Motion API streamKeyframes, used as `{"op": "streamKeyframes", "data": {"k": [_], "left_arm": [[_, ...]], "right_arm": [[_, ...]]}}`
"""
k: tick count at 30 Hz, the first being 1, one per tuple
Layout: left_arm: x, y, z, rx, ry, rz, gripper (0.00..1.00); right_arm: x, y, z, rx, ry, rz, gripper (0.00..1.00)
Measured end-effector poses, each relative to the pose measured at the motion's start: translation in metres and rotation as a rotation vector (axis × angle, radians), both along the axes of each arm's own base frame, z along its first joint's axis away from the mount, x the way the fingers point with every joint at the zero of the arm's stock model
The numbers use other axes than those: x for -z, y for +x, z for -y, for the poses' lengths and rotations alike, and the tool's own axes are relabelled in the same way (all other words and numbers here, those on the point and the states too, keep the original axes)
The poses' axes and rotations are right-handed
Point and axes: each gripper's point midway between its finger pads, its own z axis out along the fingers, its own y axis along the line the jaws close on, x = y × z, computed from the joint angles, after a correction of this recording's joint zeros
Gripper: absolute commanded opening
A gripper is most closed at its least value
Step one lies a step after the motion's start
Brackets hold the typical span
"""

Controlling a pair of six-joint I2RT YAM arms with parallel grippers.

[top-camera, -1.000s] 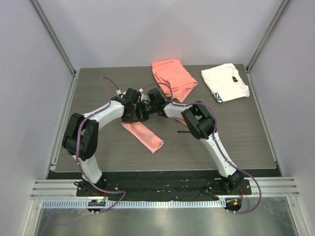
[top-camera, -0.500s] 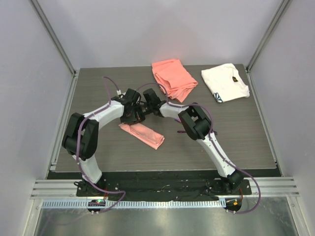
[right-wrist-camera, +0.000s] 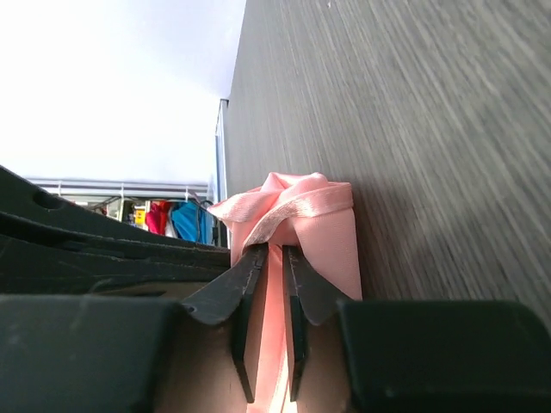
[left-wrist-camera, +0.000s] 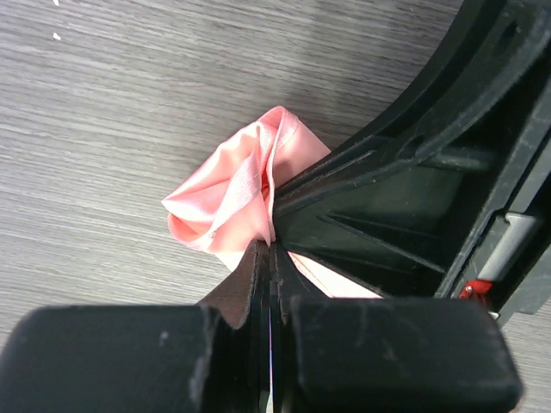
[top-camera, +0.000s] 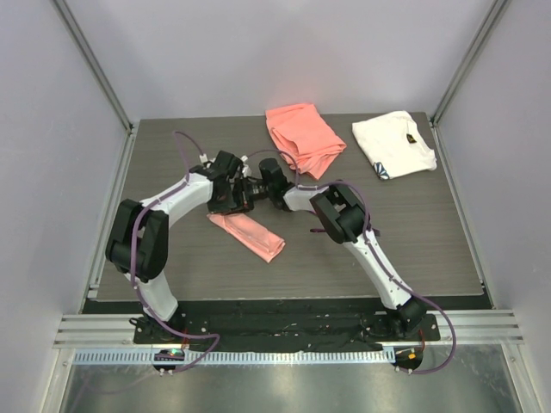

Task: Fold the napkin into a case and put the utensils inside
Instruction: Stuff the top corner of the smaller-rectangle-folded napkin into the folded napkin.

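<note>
Napkin (left-wrist-camera: pixel 228 198) end bunches where left gripper (left-wrist-camera: pixel 269 258) pinches it fully closed and right gripper (right-wrist-camera: pixel 269 258) straddles it, jaws slightly parted. Coral cloth (top-camera: pixel 303 138) and white cloth (top-camera: pixel 393 144) lie side by side, beyond.

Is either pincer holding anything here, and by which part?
The left pincer is shut on the bunched end of the glossy pale-pink folded napkin. The right pincer straddles that same end, jaws slightly parted; its grip cannot be told.
</note>
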Motion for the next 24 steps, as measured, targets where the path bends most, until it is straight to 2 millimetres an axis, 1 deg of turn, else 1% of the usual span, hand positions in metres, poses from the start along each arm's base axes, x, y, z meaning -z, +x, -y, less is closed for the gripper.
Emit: {"op": "streamKeyframes", "data": {"k": [4, 6, 8, 9, 10, 11, 13, 14, 17, 19, 21, 22, 24], "left_arm": [[0.001, -0.003, -0.002, 0.016, 0.011, -0.015, 0.00], [0.006, -0.004, -0.004, 0.017, 0.027, -0.030, 0.00], [0.015, -0.006, -0.004, 0.022, 0.034, -0.063, 0.00], [0.021, -0.008, -0.005, 0.026, 0.044, -0.088, 0.00], [0.025, -0.010, -0.005, 0.029, 0.051, -0.107, 0.01], [0.029, -0.012, -0.006, 0.031, 0.057, -0.124, 0.02], [0.029, -0.012, -0.006, 0.032, 0.058, -0.129, 0.08], [0.028, -0.012, -0.005, 0.030, 0.055, -0.125, 0.16], [0.020, -0.009, 0.000, 0.014, 0.022, -0.096, 0.29], [0.010, -0.007, 0.000, 0.003, -0.004, -0.072, 0.34], [-0.004, -0.001, 0.002, -0.014, -0.052, -0.028, 0.32], [-0.015, 0.005, 0.000, -0.031, -0.077, 0.005, 0.30], [-0.028, 0.013, -0.006, -0.053, -0.104, 0.040, 0.24]], "right_arm": [[0.008, 0.000, -0.001, -0.030, -0.067, 0.039, 0.30], [0.013, 0.002, -0.007, -0.055, -0.120, 0.108, 0.27], [0.013, 0.006, -0.012, -0.063, -0.152, 0.174, 0.22], [0.015, 0.006, -0.012, -0.067, -0.169, 0.199, 0.21], [0.016, 0.006, -0.012, -0.070, -0.178, 0.213, 0.17], [0.017, 0.006, -0.011, -0.077, -0.183, 0.229, 0.08], [0.017, 0.005, -0.011, -0.084, -0.181, 0.241, 0.03], [0.017, 0.005, -0.010, -0.084, -0.176, 0.244, 0.01], [0.022, 0.001, -0.005, -0.083, -0.182, 0.230, 0.01], [0.022, -0.001, -0.002, -0.092, -0.172, 0.214, 0.01], [0.022, -0.004, 0.000, -0.096, -0.171, 0.201, 0.01], [0.022, -0.008, 0.000, -0.104, -0.168, 0.188, 0.01], [0.021, -0.013, 0.000, -0.112, -0.164, 0.170, 0.01]]}}
